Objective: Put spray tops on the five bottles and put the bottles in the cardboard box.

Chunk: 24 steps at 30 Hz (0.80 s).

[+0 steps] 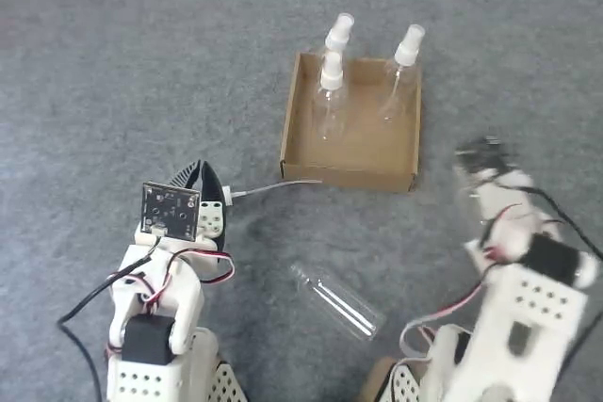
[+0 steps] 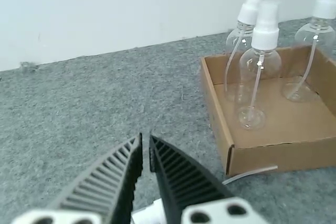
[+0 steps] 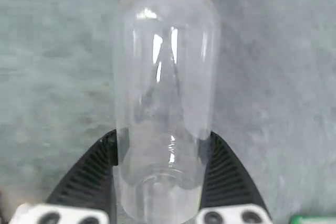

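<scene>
The bottle [image 3: 165, 87] and spray top [image 1: 237, 194] look glossy plastic, cardboard box [image 1: 349, 176] matt, carpet [image 1: 141, 72] rough.

three sprayer-topped bottles [image 1: 332, 91] stand in the cardboard box [image 1: 350, 176]. a topless bottle [image 1: 337, 300] lies on the carpet [image 1: 113, 72]. a spray top [image 1: 236, 194] lies beside the left gripper [image 1: 200, 171]. the right gripper [image 1: 482, 159] perhaps holds a clear bottle [image 1: 474, 178].

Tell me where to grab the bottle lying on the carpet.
Probably best gripped across its mid-body from straight above, square to its length: the bottle lies flat and diagonal, its body wide and even, its neck thin.
</scene>
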Available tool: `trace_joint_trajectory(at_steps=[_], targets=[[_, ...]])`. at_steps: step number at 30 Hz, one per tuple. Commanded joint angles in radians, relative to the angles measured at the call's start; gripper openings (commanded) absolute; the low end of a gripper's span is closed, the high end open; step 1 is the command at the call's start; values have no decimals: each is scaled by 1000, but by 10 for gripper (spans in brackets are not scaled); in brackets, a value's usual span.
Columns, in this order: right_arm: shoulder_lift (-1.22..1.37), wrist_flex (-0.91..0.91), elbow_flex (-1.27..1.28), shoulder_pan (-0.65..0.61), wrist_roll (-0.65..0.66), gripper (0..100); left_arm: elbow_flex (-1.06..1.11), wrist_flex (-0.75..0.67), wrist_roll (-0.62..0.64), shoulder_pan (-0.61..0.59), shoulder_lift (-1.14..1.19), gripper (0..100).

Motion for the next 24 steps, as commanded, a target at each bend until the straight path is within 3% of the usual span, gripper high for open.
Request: trace_joint_trajectory(at_steps=[1, 8, 15, 24], targets=[[200, -179, -12, 193, 23, 9, -8, -29, 5, 2, -17, 12], [599, -407, -77, 305, -38, 9, -7, -29, 5, 3, -17, 12], [909, -354, -307, 285, -92, 16, -7, -29, 5, 2, -17, 12], [960, -335, -322, 229, -94, 242, -16, -23, 5, 0, -12, 12]])
